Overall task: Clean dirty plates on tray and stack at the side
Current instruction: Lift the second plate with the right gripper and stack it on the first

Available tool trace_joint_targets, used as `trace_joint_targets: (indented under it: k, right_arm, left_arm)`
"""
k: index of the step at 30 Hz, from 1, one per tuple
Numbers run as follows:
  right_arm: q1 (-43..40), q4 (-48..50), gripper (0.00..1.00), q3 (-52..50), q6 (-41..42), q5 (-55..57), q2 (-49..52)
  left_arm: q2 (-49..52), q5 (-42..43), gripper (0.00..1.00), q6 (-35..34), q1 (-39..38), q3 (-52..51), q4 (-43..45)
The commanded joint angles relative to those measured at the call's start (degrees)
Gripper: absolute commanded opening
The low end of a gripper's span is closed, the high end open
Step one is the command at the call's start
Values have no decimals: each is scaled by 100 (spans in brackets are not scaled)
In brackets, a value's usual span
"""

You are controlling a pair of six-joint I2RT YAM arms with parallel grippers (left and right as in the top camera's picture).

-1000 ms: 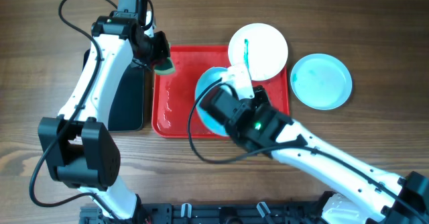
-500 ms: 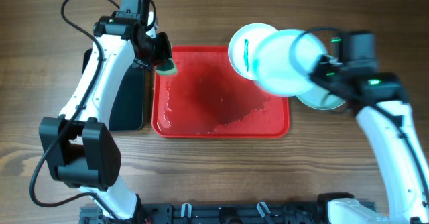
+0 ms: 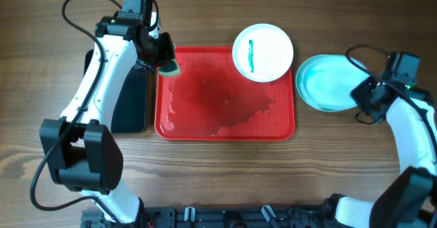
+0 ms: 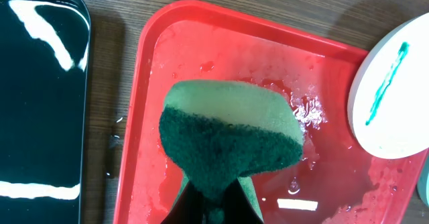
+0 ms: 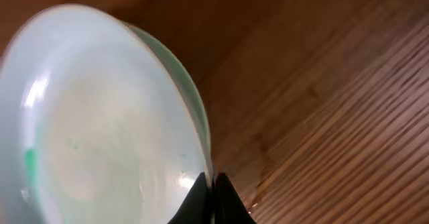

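Right end effector point(image 3: 362, 95) pinches the rim of a pale aqua plate point(image 3: 326, 83) above another on the tabletop point(image 3: 355, 16), just right of the wet red tray point(image 3: 225, 127). Left end effector point(image 4: 213, 198) clamps a green sponge point(image 4: 228, 133) above the tray's far-left corner. A green-streaked white plate point(image 3: 270, 50) overlaps its far rim.

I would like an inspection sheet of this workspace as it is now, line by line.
Surface: wood-grain table.
Job's things: tray wet; white plate with green streak overlapping its far right corner; aqua plate held above another on table right of tray.
Clutter: black tray left of the tray.
Hands: left hand shut on sponge over tray's far left corner; right hand shut on aqua plate's rim.
Cables: black cable loops by each arm.
Surroundings: nothing seen.
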Motion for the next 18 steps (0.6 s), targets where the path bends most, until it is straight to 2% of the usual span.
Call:
trace_joint_targets:
  k: [1, 2, 3, 5, 6, 14, 18]
  right_arm:
    - [-17, 297, 9, -72, -74, -527, 551]
    - [-17, 413, 15, -72, -229, -765, 627]
    - [-17, 560, 30, -72, -304, -1049, 708]
    - [-17, 708, 43, -68, -328, -1259, 730]
    - [-13, 723, 47, -44, -411, -1307, 723]
    - [328, -184, 45, 1110, -839, -2186, 723]
    - [1113, 94, 44, 1290, -345, -2260, 739]
  left_arm:
    - [24, -35, 4, -94, -22, -33, 20]
    - [24, -35, 4, -94, -22, -33, 24]
    - [24, -35, 4, -92, -22, -33, 35]
    - [24, -35, 4, -92, -22, -33, 35]
    - [24, -35, 4, -94, -22, -33, 33]
    - [24, -35, 4, -94, -22, -33, 79]
    - [24, -35, 4, -94, -22, -33, 33]
